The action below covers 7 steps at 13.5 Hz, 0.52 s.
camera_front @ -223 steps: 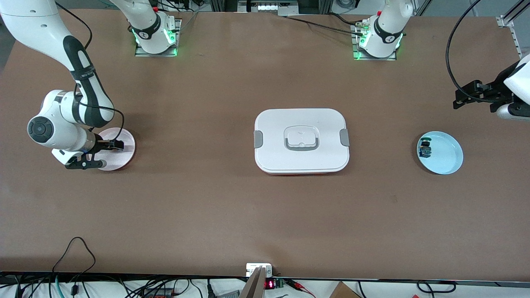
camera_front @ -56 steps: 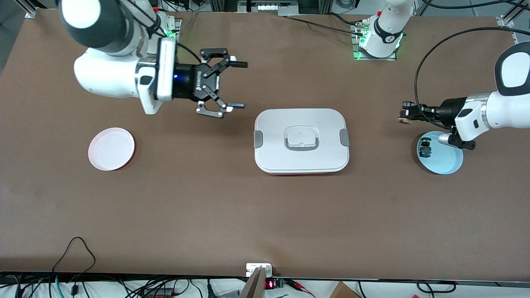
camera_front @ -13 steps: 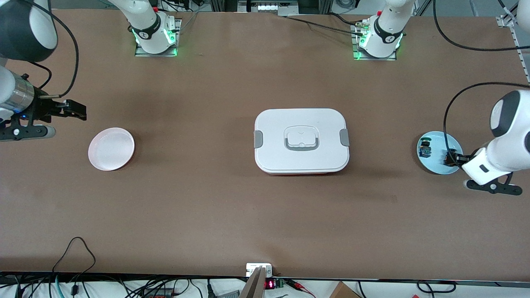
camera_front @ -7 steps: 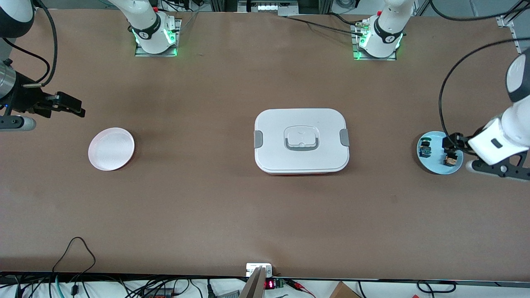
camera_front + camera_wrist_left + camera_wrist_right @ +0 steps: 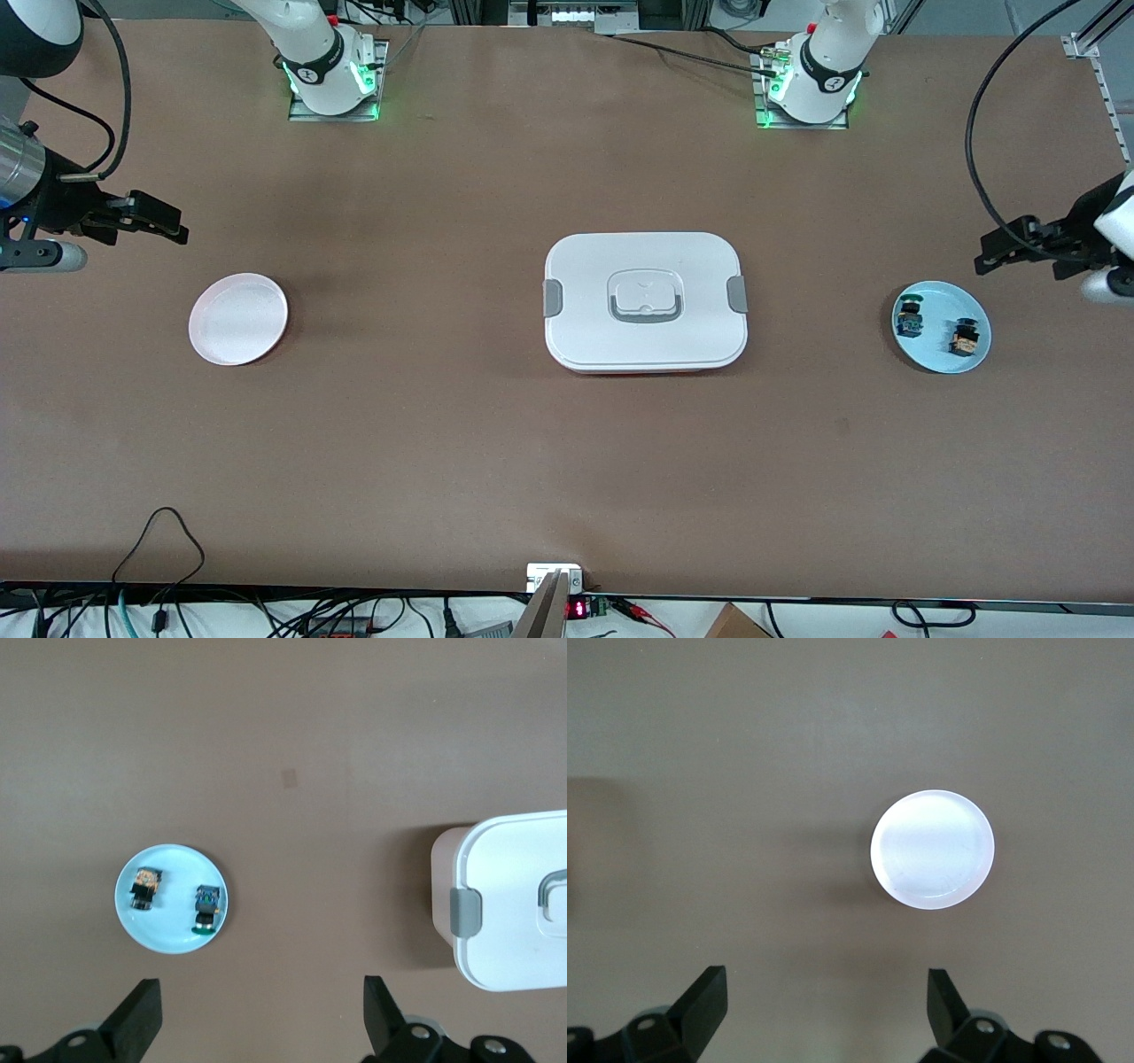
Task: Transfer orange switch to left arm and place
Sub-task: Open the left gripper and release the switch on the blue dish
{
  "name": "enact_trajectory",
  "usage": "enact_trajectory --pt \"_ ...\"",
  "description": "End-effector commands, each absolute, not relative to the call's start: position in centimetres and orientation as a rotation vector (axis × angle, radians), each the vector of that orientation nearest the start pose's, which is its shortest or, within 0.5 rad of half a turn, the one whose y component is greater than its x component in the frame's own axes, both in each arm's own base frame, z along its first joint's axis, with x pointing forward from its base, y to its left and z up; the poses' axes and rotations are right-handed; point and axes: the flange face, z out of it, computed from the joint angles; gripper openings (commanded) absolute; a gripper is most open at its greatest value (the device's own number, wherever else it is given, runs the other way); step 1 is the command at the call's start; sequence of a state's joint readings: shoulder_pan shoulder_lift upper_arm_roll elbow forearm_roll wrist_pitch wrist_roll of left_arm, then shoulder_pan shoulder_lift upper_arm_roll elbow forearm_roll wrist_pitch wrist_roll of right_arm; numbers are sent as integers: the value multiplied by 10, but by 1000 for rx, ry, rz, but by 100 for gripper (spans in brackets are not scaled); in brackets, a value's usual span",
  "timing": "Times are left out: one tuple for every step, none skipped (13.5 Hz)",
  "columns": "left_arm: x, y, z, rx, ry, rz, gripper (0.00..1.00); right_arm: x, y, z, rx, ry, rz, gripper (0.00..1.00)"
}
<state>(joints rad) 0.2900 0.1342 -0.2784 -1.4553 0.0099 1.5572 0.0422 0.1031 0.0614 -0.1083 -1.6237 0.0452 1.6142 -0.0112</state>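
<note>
Even, diffuse overhead lighting; brown table [image 5: 443, 425] reads matte, without hot spots. Soft faint shadows lie beside the box [image 5: 646, 301] toward the right arm's end, and beside the pink plate [image 5: 932, 849], whose face glares near white in the right wrist view. Green base lights glow. Left wrist view slightly soft: the switches on the blue plate [image 5: 168, 926] are blurred.

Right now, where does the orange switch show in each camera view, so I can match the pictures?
Front view: the orange switch lies on the blue plate, toward the left arm's end of the table, beside the blue switch.
Left wrist view: the orange switch is on the same plate.
Right wrist view: not in it; only the pink plate shows.
Shared landmark: the white box, also in the left wrist view.
</note>
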Motion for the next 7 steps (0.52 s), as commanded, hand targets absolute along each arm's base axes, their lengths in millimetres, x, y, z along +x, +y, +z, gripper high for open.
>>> enact_trajectory --pt "562 18 605 -3167 43 68 100 564 0 581 -3106 -22 89 100" --pt "555 23 601 -3194 16 76 100 564 -2 584 -3116 -22 90 100" --pt "548 26 598 -3218 -6 86 100 563 -4 586 -3128 -23 100 100" --pt "542 25 598 -3216 -7 79 100 562 -5 588 -3134 -21 101 100" --pt "537 26 596 -3209 -9 63 100 562 -5 592 -3136 -21 98 100" --pt "534 25 595 -3202 -3 36 100 562 -6 595 -3136 -19 96 100" --pt "530 23 596 -3203 33 28 100 561 -7 596 -3133 -12 103 100"
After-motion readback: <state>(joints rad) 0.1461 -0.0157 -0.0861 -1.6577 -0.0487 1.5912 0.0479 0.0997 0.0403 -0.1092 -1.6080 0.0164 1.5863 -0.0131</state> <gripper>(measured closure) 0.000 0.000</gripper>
